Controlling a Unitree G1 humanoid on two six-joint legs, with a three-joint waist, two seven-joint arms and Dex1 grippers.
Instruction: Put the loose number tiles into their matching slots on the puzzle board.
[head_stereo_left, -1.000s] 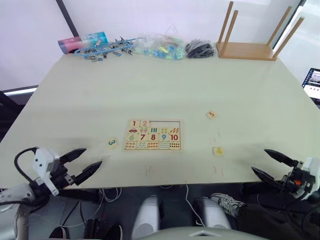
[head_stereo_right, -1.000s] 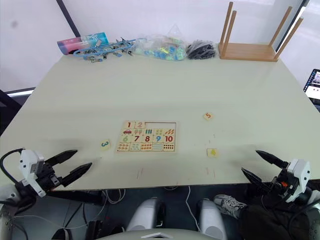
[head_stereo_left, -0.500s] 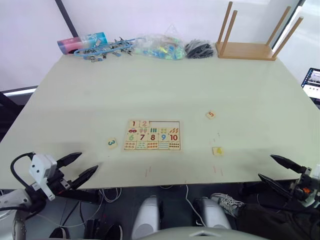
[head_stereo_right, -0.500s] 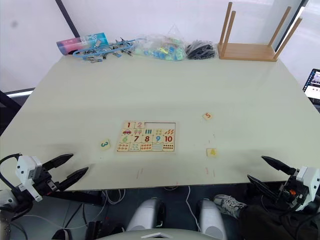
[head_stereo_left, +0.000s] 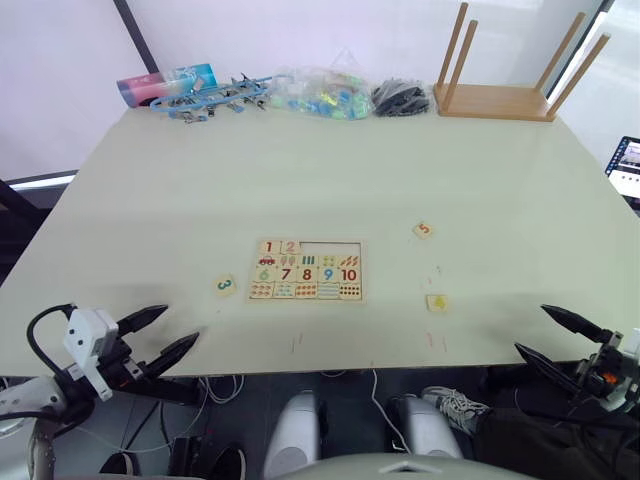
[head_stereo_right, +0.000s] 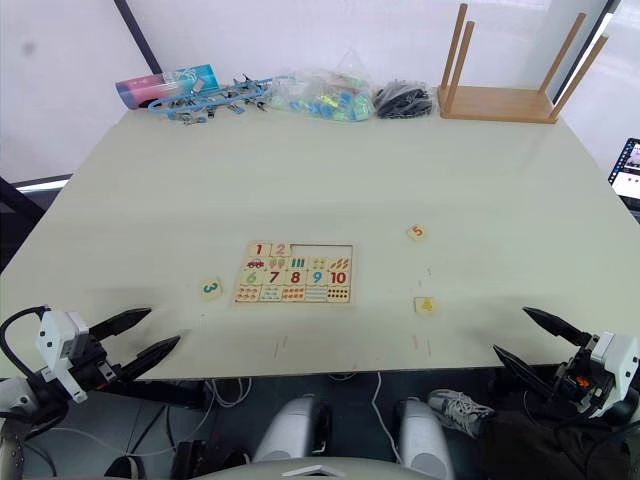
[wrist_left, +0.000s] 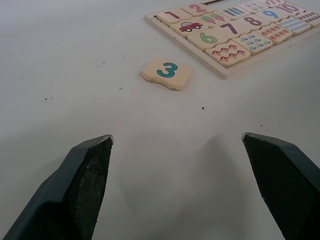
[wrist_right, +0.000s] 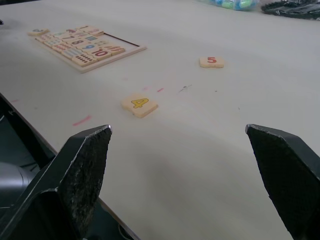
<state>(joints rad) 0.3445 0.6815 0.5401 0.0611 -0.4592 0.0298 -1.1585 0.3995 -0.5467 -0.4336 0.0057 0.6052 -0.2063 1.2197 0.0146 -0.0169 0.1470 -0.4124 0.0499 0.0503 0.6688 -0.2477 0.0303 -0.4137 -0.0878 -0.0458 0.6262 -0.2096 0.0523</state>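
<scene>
Near the middle of the pale worktop (head_stereo_left: 330, 170) lies our flat pale wooden puzzle board (head_stereo_left: 306, 270), tiles 1 and 2 seated, three top-row slots (head_stereo_left: 330, 246) bare. Loose wooden tiles wait: green 3 (head_stereo_left: 224, 286) left, yellow 4 (head_stereo_left: 436, 302) and red 5 (head_stereo_left: 423, 230) right. Since a second ago our left hand (head_stereo_left: 164, 335) and right hand (head_stereo_left: 562, 340), both spread and empty, have drawn back nearer.
</scene>
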